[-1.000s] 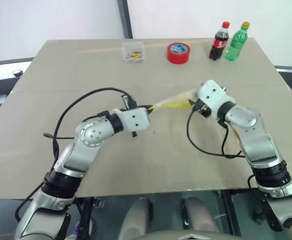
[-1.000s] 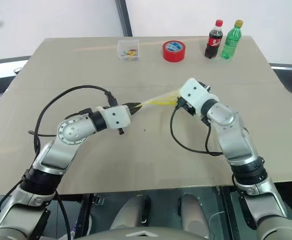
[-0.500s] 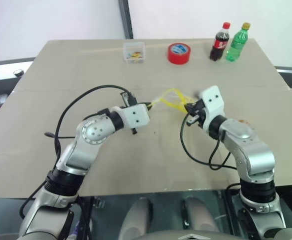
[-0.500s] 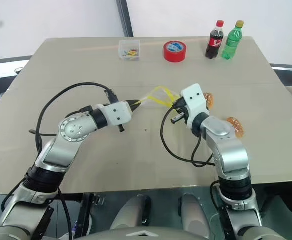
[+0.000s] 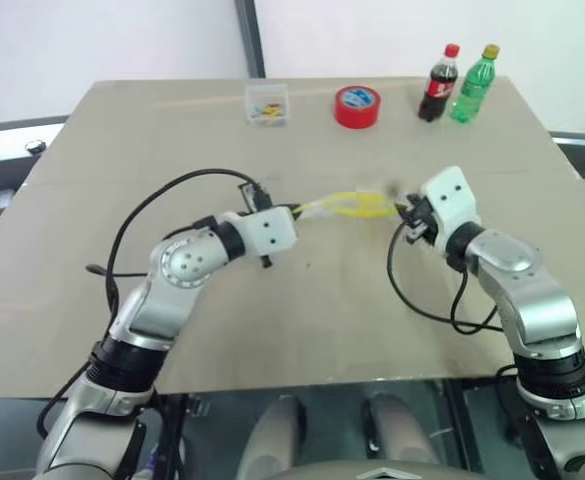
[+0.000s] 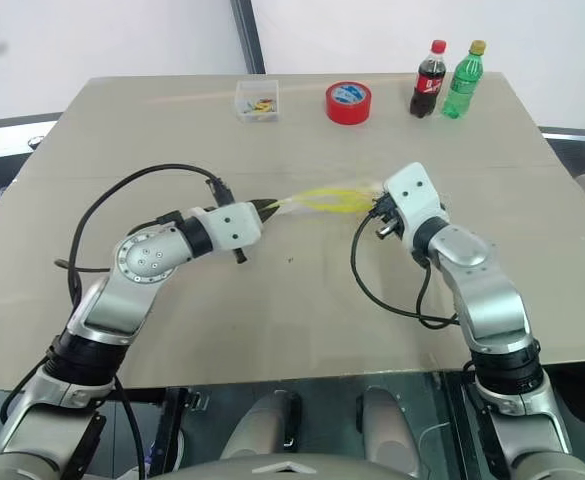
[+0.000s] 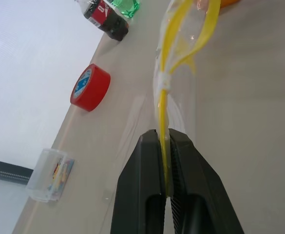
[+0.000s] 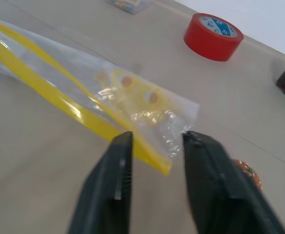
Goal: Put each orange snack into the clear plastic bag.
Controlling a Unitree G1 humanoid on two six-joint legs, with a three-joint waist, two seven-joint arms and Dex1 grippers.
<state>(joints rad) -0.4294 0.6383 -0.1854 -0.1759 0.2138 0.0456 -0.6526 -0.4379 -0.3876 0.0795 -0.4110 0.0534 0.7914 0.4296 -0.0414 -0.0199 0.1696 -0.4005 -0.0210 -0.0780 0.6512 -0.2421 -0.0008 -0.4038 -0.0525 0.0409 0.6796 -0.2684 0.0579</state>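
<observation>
Beige worktop (image 5: 302, 330) carries the clear plastic bag (image 8: 132, 97), stretched between both claws. Left claw (image 7: 165, 146) is clenched on its yellow seal strip; right claw (image 8: 154, 161) stands parted around the far corner. Judgement: close squarely on one strip, then spread the mouth toward the orange snack (image 8: 247, 171) just beside the bag.

You've got a clear plastic bag (image 8: 108, 92) with yellow seal strip, red tape roll (image 5: 357, 106) with blue label, green bottle (image 5: 473, 84) yellow cap, dark cola bottle (image 5: 439, 83) red cap, beige surface (image 5: 302, 310)
</observation>
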